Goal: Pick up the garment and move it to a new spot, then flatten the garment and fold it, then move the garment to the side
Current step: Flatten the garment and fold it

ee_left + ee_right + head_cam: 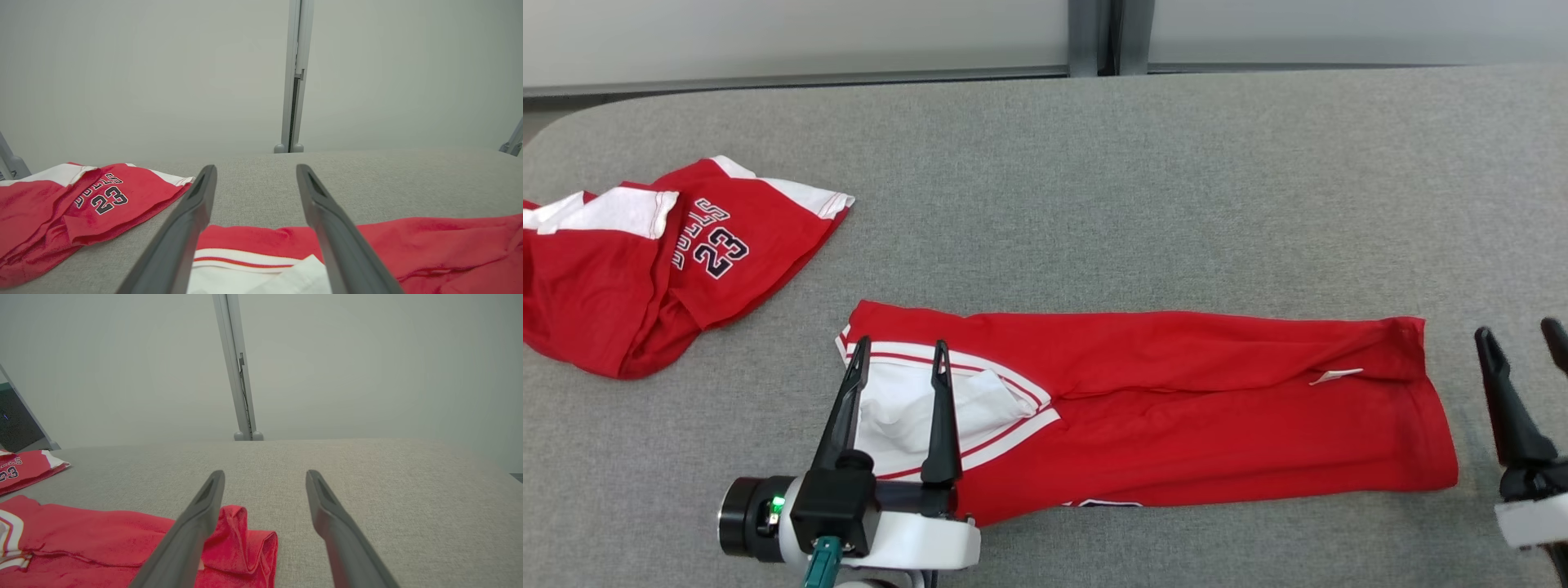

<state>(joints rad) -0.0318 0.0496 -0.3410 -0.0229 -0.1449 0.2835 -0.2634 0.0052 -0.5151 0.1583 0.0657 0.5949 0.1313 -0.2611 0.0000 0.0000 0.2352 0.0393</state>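
A red garment (1176, 408) with white and red trim lies folded into a long strip across the middle of the grey table (1176, 204). My left gripper (901, 343) is open above its white-trimmed left end, with nothing between the fingers. In the left wrist view, the left gripper (256, 167) spreads over that trim and the garment (429, 241) runs off to the right. My right gripper (1517, 328) is open just off the strip's right end and holds nothing. The right wrist view has the right gripper (265, 473) above bare table beside the garment's (102, 539) bunched corner.
A second red jersey (645, 261) printed with 23 lies crumpled at the table's left edge and appears as a red jersey (81, 212) in the left wrist view. Bare grey table stretches behind the strip. A pale wall with a vertical post (1107, 37) stands beyond the far edge.
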